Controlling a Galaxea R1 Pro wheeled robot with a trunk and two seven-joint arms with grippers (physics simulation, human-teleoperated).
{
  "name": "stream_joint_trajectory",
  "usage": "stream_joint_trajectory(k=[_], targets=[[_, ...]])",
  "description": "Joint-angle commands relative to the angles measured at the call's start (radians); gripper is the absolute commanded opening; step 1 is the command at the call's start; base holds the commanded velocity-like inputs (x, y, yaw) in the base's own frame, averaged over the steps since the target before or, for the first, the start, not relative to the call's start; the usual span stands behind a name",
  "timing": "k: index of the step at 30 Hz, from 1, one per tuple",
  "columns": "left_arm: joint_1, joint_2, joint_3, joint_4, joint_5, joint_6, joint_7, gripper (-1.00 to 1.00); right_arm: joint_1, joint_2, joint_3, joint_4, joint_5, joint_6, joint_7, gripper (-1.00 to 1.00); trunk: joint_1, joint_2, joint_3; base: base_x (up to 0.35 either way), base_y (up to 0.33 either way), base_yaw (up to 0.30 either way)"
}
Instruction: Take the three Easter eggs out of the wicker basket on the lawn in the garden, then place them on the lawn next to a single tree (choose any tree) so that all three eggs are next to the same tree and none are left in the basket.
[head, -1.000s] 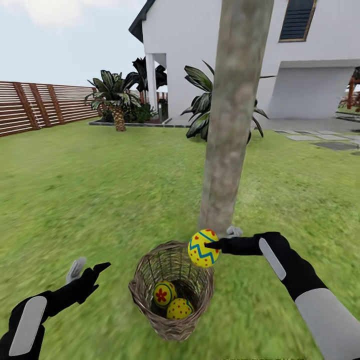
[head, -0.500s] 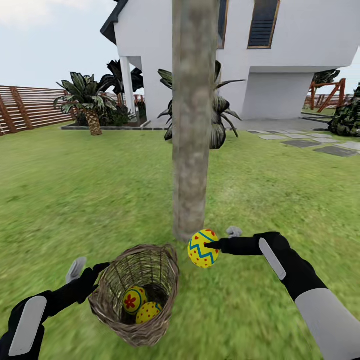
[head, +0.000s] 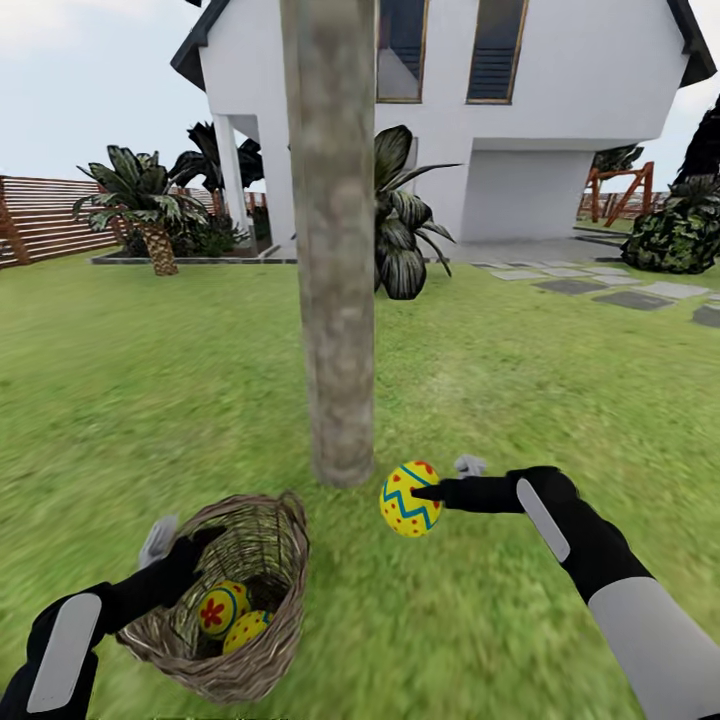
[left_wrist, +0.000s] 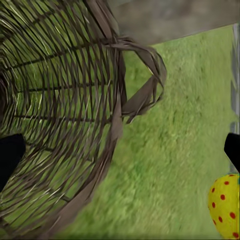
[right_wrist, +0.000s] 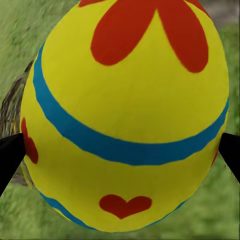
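One Easter egg (head: 409, 498) was out of the wicker basket (head: 232, 610) and hung in the lower middle of the head view, clamped between the fingers of the right gripper (head: 428, 490), above the lawn (head: 560, 400) and just right of the foot of the tree (head: 336, 300); the other two eggs (head: 230, 618) lay together deep in the basket at the lower left of that frame, one showing a red flower, the other in front of it, partly hidden by the basket's near rim; so, as a judgement, the task was at best a third along, with no egg yet set down on the grass and two lifts left.

The left gripper (head: 172, 545) sat at the basket's left rim, its fingers spread.

The right wrist view gave what the head view could not: the held egg (right_wrist: 125, 115) close up, with a red flower at its top, blue bands and a small red heart, dark fingertips (right_wrist: 11, 155) touching it at both edges, and a sliver of wicker behind at the left edge. The left wrist view showed the basket's open weave (left_wrist: 55, 115) and its loop handle (left_wrist: 147, 82), grass visible through the sides, and the held egg (left_wrist: 225, 205) in the lower right corner.

The head view alone took in the white house (head: 560, 110) and fence (head: 40, 215) at the top.
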Motion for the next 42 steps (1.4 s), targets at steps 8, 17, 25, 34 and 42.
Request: stream_joint_trajectory(k=[8, 17, 25, 34, 42], targets=[[-0.001, -0.001, 0.000, -0.001, 0.006, 0.005, 0.006, 1.00, -0.001, 0.000, 0.001, -0.003, 0.002, -0.001, -0.072, -1.00, 0.000, 0.000, -0.001, 0.076, -0.227, 0.283], [-0.001, -0.001, 0.000, -0.001, 0.006, 0.005, 0.006, 1.00, -0.001, 0.002, 0.001, -0.001, 0.002, -0.015, -0.112, -1.00, 0.000, 0.000, -0.001, 0.135, -0.309, 0.291], [-0.001, -0.005, 0.000, -0.003, 0.006, 0.005, 0.006, 1.00, 0.000, 0.005, 0.004, 0.044, 0.002, -0.085, -0.205, -1.00, 0.000, 0.000, -0.001, 0.135, -0.310, 0.291], [-0.001, -0.030, -0.057, -0.017, 0.010, 0.008, 0.006, 1.00, 0.001, 0.134, 0.034, 0.399, 0.125, -0.444, -0.448, -1.00, 0.000, 0.000, -0.001, 0.024, -0.056, 0.093], [-0.001, -0.028, -0.089, -0.074, 0.012, 0.019, -0.060, 1.00, 0.001, 0.140, 0.037, 0.439, 0.149, -0.518, -0.449, -1.00, 0.000, 0.000, -0.001, 0.000, 0.000, 0.000]])
